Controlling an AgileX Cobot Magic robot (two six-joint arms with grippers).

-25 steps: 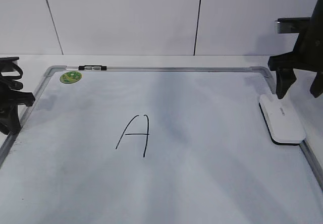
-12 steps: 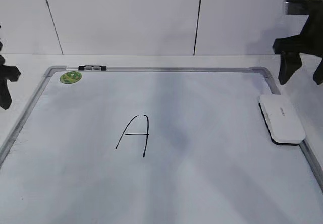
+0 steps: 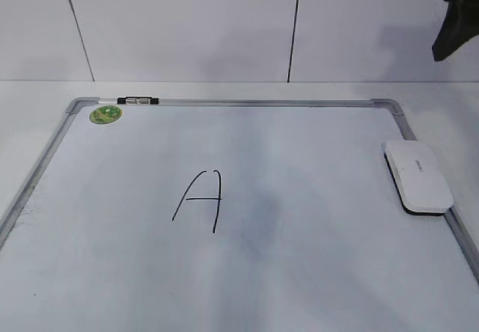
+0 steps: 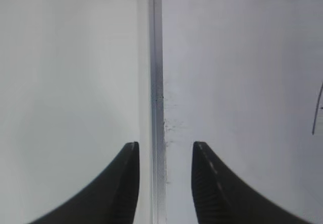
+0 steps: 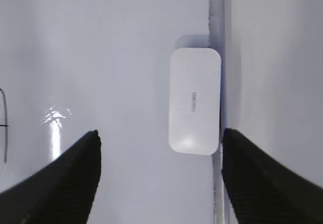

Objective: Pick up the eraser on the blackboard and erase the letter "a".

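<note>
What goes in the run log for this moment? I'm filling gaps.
eraser: on blackboard, right edge, untouched | right gripper: open above it | left gripper: open over left frame | "a": none, only "A"

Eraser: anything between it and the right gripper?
Nothing visible. The eraser lies bare on the blackboard by its right frame rail, and the right gripper hangs above it, jaws open.

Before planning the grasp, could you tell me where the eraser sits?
The eraser lies on the board's right edge against the frame, below the right gripper.

Eraser flat on blackboard, touching right frame.
</note>
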